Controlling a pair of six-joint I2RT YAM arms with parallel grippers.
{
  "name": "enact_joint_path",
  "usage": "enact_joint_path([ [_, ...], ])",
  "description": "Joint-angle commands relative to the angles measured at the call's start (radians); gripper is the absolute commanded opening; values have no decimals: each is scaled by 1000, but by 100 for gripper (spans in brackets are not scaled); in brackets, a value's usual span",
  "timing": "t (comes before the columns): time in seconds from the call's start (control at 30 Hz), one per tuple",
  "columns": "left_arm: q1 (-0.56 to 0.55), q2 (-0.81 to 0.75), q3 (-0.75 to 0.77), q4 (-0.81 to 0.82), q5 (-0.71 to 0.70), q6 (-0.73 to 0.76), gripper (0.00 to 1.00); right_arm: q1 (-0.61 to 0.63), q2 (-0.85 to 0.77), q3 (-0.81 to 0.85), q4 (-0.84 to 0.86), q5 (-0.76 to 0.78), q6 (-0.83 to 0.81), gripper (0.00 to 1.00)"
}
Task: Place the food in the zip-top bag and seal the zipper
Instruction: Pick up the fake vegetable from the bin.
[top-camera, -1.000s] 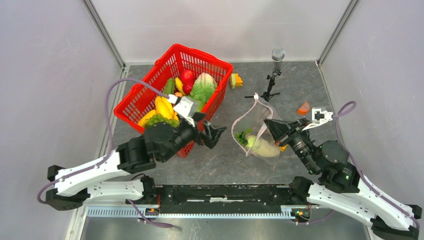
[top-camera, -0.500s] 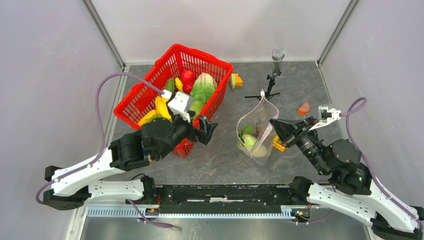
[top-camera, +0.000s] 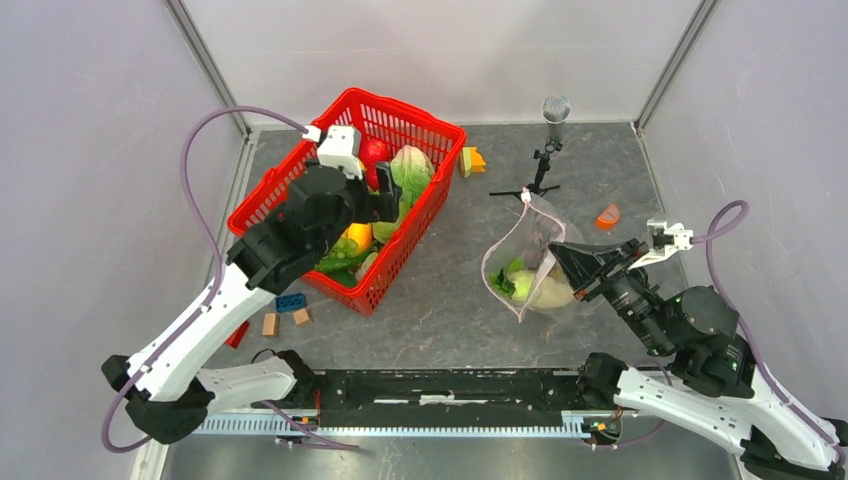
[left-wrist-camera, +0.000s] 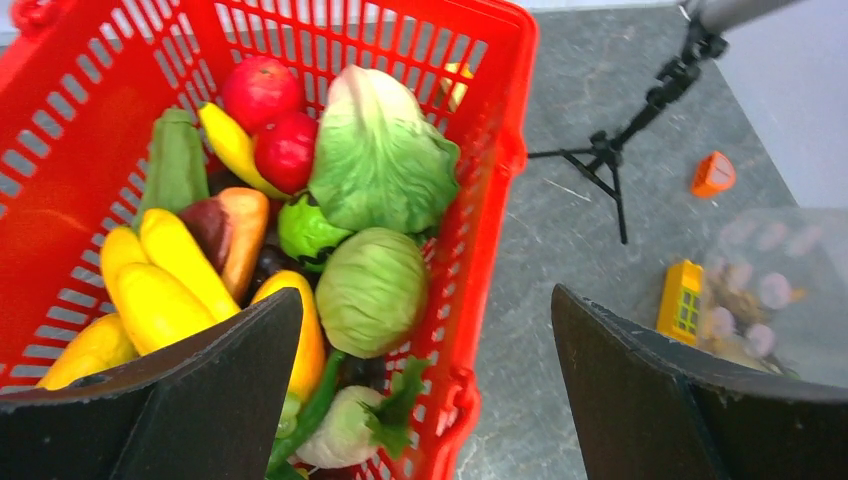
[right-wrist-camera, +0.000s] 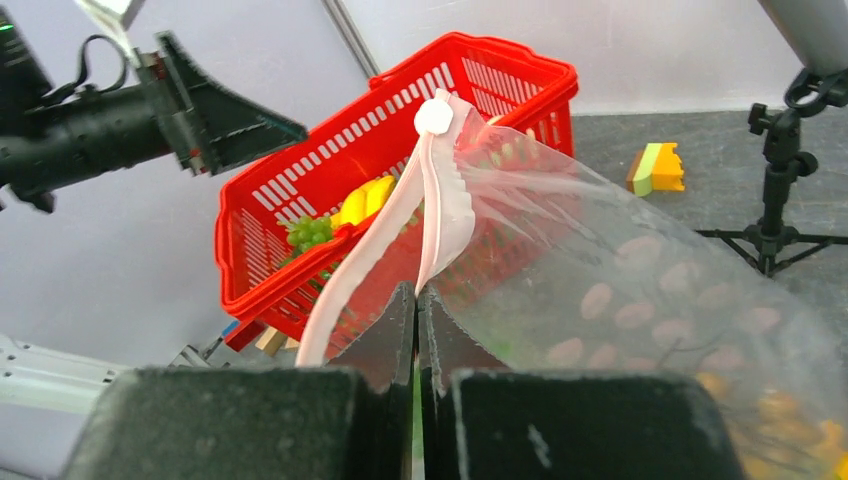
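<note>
The zip-top bag (top-camera: 532, 262) stood propped on the right half of the table, its long axis running from the table's far edge toward the near edge. Its mouth gaped up and to the left, toward the basket. The pink zipper (right-wrist-camera: 432, 205) split into two strips that rose from my right gripper (right-wrist-camera: 416, 298) to a white slider (right-wrist-camera: 437, 116) at the far end. That gripper was clenched on the zipper at the bag's right side, fingers pressed flat together. The rest of the bag hung left of it and below. Inside lay a cream-white vegetable (top-camera: 543, 291) with green leaves (top-camera: 511, 276) beside it.

Past the bag's far end stood a small microphone tripod (top-camera: 542, 160), with an orange wedge (top-camera: 607, 215) off to the right.

Well to the left, the red mesh basket (left-wrist-camera: 503, 120) sat toward the far left corner, holding lettuce (left-wrist-camera: 380, 150), a round cabbage (left-wrist-camera: 372, 290), two red fruits (left-wrist-camera: 262, 90) and several bananas (left-wrist-camera: 165, 270). My left gripper (left-wrist-camera: 425, 300) hovered over the basket with its fingers spread wide, holding nothing, well apart from the bag.

A blue block (top-camera: 291, 301) and two wooden blocks (top-camera: 269, 323) lay by the basket's near corner.
</note>
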Motion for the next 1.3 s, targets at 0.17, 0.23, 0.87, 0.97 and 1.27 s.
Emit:
enact_joint_path([
  [0.17,315,155,19,65,232,26,100,0,-6,-9,7,-16,-8,1],
  [0.23,364,215,22,120,340,58,100,-1,-19,-26,-6,21,3,1],
  [0.87,463,694,195,4,689,234,91,-1,113,-33,-32,160,91,1],
  [0.97,464,724,231,-21,721,247,81,-1,141,-41,-5,154,104,1],
  [1.27,465,605,169,119,756,186,21,-1,155,-68,14,127,137,1],
])
